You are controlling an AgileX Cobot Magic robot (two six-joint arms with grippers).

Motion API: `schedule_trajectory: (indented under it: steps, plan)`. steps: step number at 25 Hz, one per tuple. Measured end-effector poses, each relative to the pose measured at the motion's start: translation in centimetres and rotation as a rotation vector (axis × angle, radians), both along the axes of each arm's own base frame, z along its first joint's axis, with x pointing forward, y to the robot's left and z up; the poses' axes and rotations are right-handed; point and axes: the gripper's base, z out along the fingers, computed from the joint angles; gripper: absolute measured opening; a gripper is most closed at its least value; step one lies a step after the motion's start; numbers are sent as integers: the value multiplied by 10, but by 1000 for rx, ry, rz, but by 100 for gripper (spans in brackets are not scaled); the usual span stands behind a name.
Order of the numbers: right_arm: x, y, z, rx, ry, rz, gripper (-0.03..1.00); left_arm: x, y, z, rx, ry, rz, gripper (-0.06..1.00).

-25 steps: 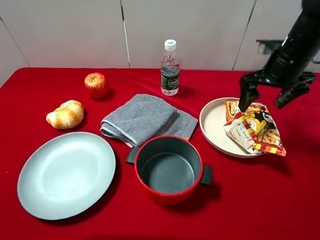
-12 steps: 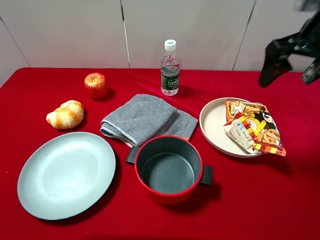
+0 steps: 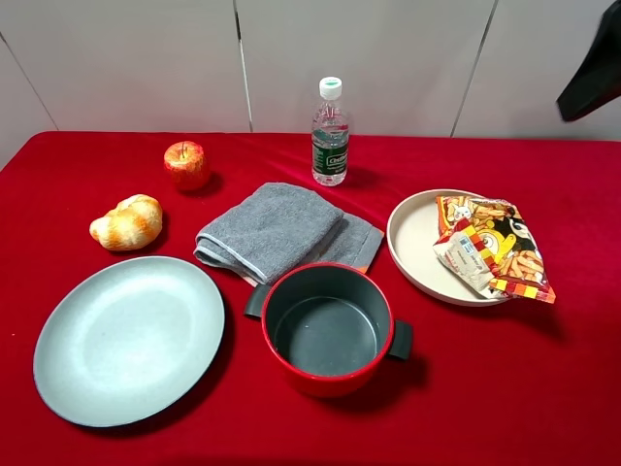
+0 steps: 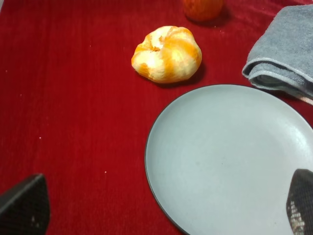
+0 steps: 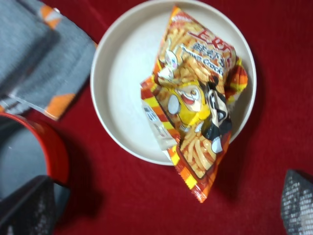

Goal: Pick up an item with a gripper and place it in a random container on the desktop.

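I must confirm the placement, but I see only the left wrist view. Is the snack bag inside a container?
Observer: Yes. The snack bag lies in the cream dish, with one corner hanging over its rim.
Operator: Does the right gripper hold it?
Observer: No. The right gripper is open and clear of the bag.
Operator: Is anything inside the red pot?
Observer: No. The red pot holds nothing.

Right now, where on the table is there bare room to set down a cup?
Bare cloth runs along the front right, past the red pot and below the white dish. The grey plate is also bare. The middle is crowded: towel, pot, bottle.
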Motion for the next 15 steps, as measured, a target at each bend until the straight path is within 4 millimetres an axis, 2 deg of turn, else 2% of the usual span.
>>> schedule_trajectory:
  steps: [7,12,15]
  plan:
    - [-40,-4,23,47,-121,1,69,0,0,0,0,0,0,96]
    - [-70,-9,16,54,-146,2,69,0,0,0,0,0,0,96]
    - [-86,-12,3,53,-138,2,69,0,0,0,0,0,0,96]
